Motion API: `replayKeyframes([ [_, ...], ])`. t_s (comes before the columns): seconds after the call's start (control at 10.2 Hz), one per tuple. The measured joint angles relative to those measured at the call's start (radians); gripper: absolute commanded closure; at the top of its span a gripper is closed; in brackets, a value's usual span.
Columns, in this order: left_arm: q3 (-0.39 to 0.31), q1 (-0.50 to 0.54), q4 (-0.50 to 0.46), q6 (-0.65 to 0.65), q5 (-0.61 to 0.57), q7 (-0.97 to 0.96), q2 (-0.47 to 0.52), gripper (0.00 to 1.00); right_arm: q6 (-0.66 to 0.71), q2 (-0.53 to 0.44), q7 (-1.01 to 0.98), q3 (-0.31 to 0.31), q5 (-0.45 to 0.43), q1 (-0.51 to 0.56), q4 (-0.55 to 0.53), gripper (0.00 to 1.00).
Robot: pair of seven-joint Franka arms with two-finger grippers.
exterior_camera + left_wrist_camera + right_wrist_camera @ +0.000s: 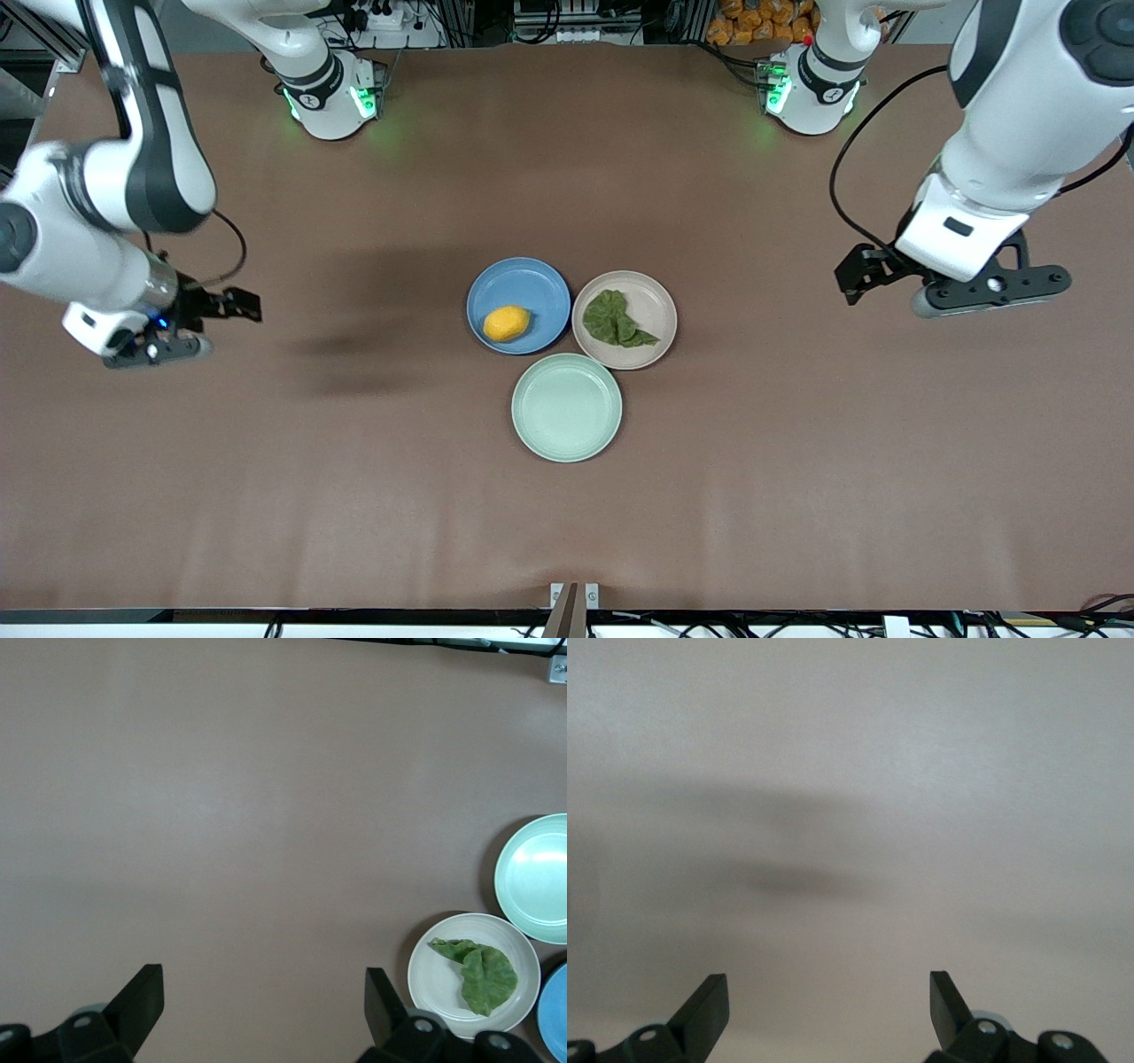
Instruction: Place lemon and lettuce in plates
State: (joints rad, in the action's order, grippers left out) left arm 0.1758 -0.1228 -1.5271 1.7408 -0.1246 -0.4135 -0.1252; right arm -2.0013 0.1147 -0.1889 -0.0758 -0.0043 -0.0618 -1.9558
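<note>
The yellow-orange lemon lies in the blue plate at the table's middle. The dark green lettuce lies in the beige-pink plate beside it, toward the left arm's end. The left wrist view shows the lettuce in the beige plate and an edge of the blue plate. My left gripper is open and empty over bare table at the left arm's end. My right gripper is open and empty over bare table at the right arm's end.
A pale mint-green plate sits empty, nearer the front camera than the other two plates and touching them; it also shows in the left wrist view. The brown table spreads wide around the plates.
</note>
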Motion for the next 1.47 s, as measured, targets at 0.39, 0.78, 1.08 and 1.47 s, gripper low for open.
replayKeyframes([
  [0.39,0.001,0.058,0.0,-0.068,0.001,0.083,0.053,0.0,0.116,-0.1,-0.045,0.001,-0.039,0.013,0.123,0.0],
  [0.78,0.002,0.078,0.0,-0.125,0.006,0.116,0.094,0.0,0.311,-0.107,-0.142,0.002,-0.021,0.076,0.368,0.0],
  [1.08,-0.01,0.087,-0.001,-0.144,0.014,0.144,0.101,0.0,0.49,-0.108,-0.084,0.003,0.041,0.076,0.512,0.0],
  [1.47,-0.012,0.089,-0.002,-0.163,0.036,0.188,0.102,0.0,0.559,-0.106,0.003,0.002,0.044,0.077,0.554,0.0],
])
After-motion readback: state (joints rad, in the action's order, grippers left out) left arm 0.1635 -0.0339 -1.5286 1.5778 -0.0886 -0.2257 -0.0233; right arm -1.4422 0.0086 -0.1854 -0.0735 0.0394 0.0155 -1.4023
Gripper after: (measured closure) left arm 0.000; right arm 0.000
